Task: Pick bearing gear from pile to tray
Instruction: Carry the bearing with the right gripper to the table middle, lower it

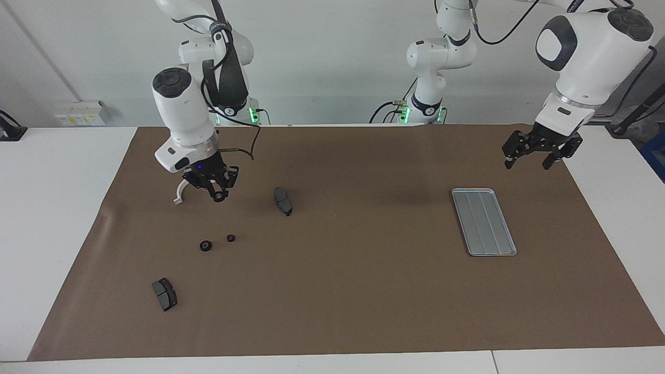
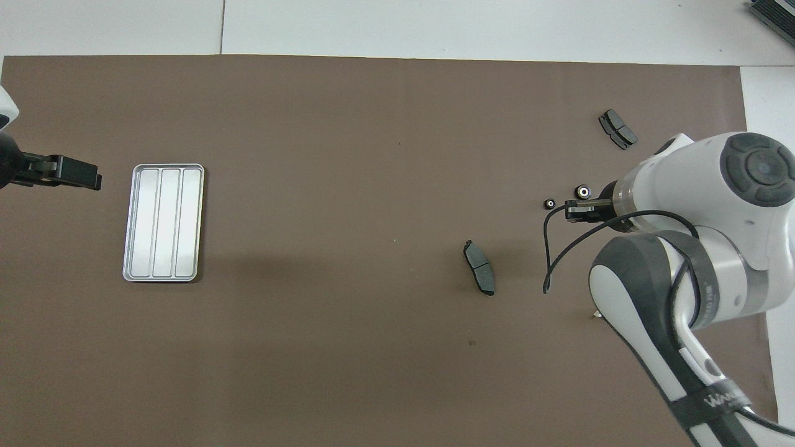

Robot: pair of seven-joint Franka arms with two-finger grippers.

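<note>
Facing view: the right end effector [image 1: 218, 196] hangs above the brown mat, its fingertips pinched on a small black round gear [image 1: 219, 196]. Under it the white curved bracket [image 1: 179, 195] lies on the surface. Two more tiny black gears [image 1: 205, 245] [image 1: 230, 238] rest farther from the robots, with dark grey pad-shaped pieces [image 1: 283, 201] [image 1: 164, 294] scattered around. The ridged silver-grey metal tray [image 1: 483, 222] sits well apart, toward the left arm's end. The left end effector [image 1: 535, 151] waits above the mat's edge near the tray, fingers spread, holding nothing.

The carry crosses most of the surface; I judge that so small a gear, held only at the fingertips, could slip or twist out on a quick swing.

Overhead view: the right arm's bulk covers the held gear, and its loose black cable [image 2: 553, 248] dangles low. It might drag across the nearer grey pad [image 2: 479, 267] as the arm crosses. The tray [image 2: 163, 222] has a low rim, so a high release could let the gear roll or bounce out.
</note>
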